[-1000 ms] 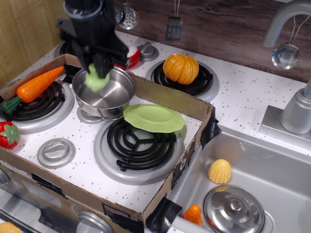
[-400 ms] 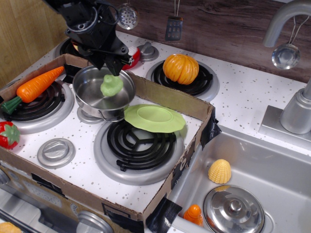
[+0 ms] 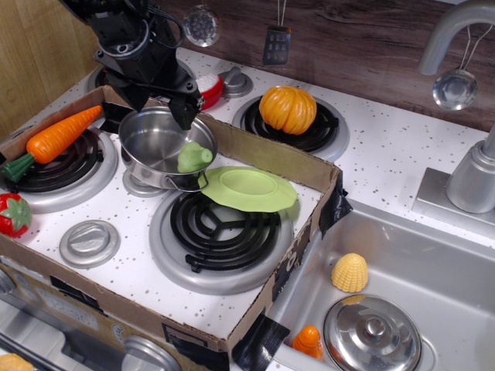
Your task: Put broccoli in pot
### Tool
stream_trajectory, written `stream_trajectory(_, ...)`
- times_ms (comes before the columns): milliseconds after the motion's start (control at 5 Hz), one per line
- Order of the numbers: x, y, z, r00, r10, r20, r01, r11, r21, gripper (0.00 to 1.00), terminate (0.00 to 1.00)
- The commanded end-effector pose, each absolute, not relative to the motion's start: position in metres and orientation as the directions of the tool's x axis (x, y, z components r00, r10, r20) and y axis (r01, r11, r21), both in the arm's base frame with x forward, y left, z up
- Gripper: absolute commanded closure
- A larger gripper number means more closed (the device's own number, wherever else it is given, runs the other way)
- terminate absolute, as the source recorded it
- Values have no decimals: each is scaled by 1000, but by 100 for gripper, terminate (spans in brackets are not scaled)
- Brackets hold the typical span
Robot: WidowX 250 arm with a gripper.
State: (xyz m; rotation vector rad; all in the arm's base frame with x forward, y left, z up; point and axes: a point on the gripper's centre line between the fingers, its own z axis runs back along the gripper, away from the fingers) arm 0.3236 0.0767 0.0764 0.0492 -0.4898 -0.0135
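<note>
- Claw (image 3: pixel 158 104) hangs over the pot's far rim, fingers spread and holding nothing, as far as we can see.
- We see the broccoli (image 3: pixel 193 157) inside the pot (image 3: pixel 155 143), leaning on the near wall by the plate (image 3: pixel 247 189).
- We judge a careless retreat could clip the rim and tip the pot.
- Arm hides the pot's back edge.

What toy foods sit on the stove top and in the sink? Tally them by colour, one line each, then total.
Orange: 3 - carrot, pumpkin, small piece in the sink
Red: 2 - tomato-like toy, red piece behind the pot
Green: 1 - broccoli, in the pot
Yellow: 1 - corn
Total: 7
</note>
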Motion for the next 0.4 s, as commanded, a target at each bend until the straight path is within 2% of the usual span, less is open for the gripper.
stream_trajectory(0, 330, 76, 98, 857, -33, 514, -1, 998, 65, 0, 0)
stream_trajectory(200, 330, 76, 98, 857, -33, 514, -1, 998, 65, 0, 100)
